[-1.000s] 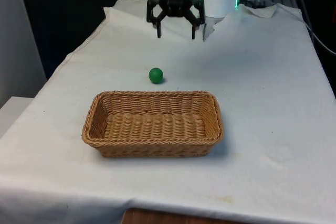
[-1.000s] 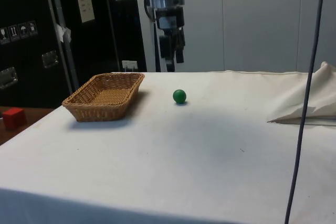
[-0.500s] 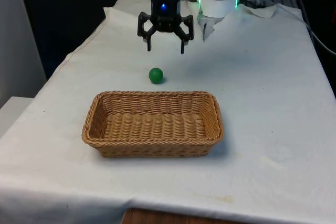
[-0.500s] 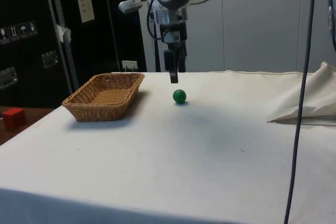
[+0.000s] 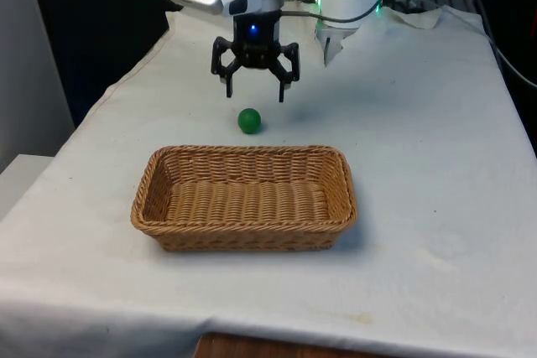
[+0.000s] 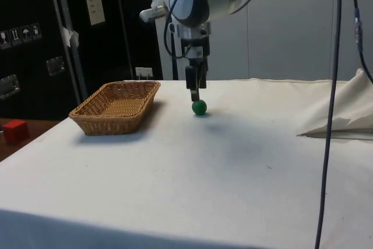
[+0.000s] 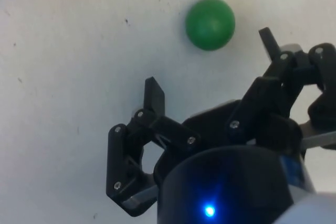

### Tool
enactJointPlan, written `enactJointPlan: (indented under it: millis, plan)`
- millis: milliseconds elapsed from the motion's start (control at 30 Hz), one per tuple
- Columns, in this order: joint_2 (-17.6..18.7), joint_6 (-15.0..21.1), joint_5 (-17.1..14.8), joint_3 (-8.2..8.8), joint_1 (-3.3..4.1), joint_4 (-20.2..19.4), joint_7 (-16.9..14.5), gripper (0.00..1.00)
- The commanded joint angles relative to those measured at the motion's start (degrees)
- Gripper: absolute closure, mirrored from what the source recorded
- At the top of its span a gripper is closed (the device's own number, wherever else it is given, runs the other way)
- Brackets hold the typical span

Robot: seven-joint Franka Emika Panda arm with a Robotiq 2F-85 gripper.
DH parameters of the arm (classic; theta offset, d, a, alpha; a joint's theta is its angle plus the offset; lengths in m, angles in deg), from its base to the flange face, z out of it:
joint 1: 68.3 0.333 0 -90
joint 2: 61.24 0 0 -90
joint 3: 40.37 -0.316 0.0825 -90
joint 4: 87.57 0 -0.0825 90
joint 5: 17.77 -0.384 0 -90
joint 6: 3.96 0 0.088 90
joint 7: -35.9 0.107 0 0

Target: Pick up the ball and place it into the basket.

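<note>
Tool (image 6: 196, 93) seemingly just above green ball (image 6: 199, 107), beside wicker basket (image 6: 116, 107).

In the side view the fingers (image 6: 196, 90) line up one behind the other, so the gap between them cannot be read there, and their tips overlap the top of the ball (image 6: 199, 107); contact cannot be judged. The basket (image 6: 115, 108) hides part of its own floor behind the near wall in that view. The bench (image 5: 436, 165) is cut off by the front view's lower edge.

Fingers (image 5: 255, 94) lower, now just above ball (image 5: 249, 121)
</note>
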Motion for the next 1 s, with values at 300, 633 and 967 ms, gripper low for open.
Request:
enactJointPlan:
  millis: [300,633,967]
  plan:
    - [2.52,2.35,-5.21,-1.66,-0.69,0.46,-3.21,0.00]
    - [4.98,3.90,-7.91,-2.29,-0.74,0.74,-5.16,0.00]
    - [6.65,5.50,-8.48,-2.58,-0.74,1.38,-5.56,0.00]
